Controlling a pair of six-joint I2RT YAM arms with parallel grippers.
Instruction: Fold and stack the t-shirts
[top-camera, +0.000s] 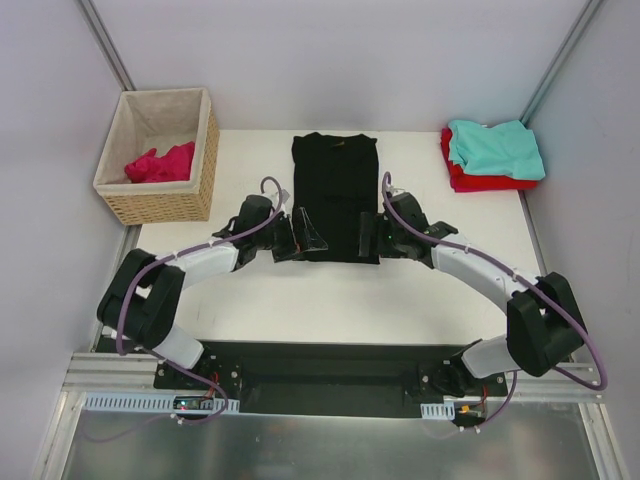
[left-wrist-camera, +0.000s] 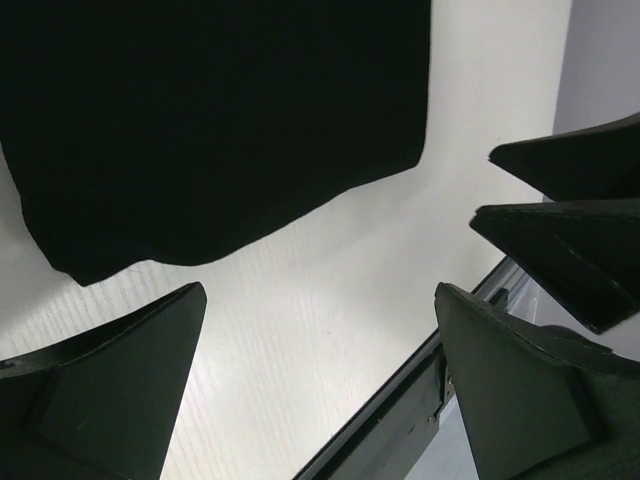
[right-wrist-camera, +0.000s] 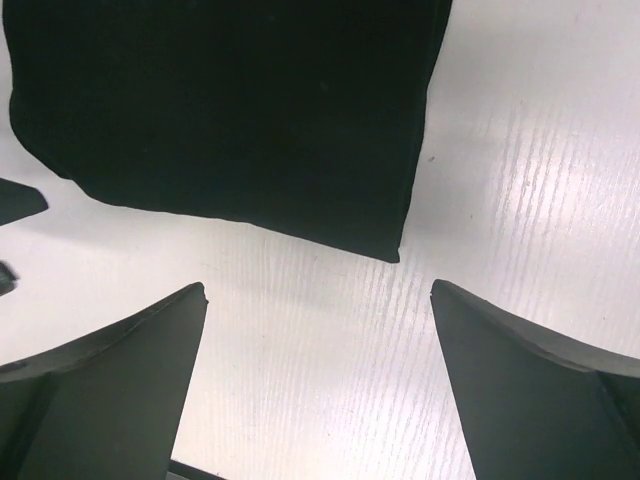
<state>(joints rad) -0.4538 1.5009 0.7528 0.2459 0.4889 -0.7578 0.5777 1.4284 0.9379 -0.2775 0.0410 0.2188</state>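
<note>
A black t-shirt (top-camera: 335, 195) lies flat in the middle of the table, folded into a long narrow strip. My left gripper (top-camera: 297, 238) hovers open at its near left corner and my right gripper (top-camera: 370, 238) open at its near right corner. In the left wrist view the shirt's hem (left-wrist-camera: 220, 120) lies just beyond the open gripper (left-wrist-camera: 320, 292), with bare table between the fingers. The right wrist view shows the same: black shirt (right-wrist-camera: 230, 110) ahead of the empty, open gripper (right-wrist-camera: 318, 290). A teal t-shirt (top-camera: 497, 147) rests folded on a red one (top-camera: 478, 182) at the back right. A pink one (top-camera: 160, 163) lies crumpled in the basket.
The wicker basket (top-camera: 203, 180) with beige lining stands at the back left corner. Grey walls close in the table on three sides. The table's near edge and the black mounting rail (left-wrist-camera: 400, 420) run well behind the grippers. My right gripper's fingers (left-wrist-camera: 560, 235) show in the left wrist view.
</note>
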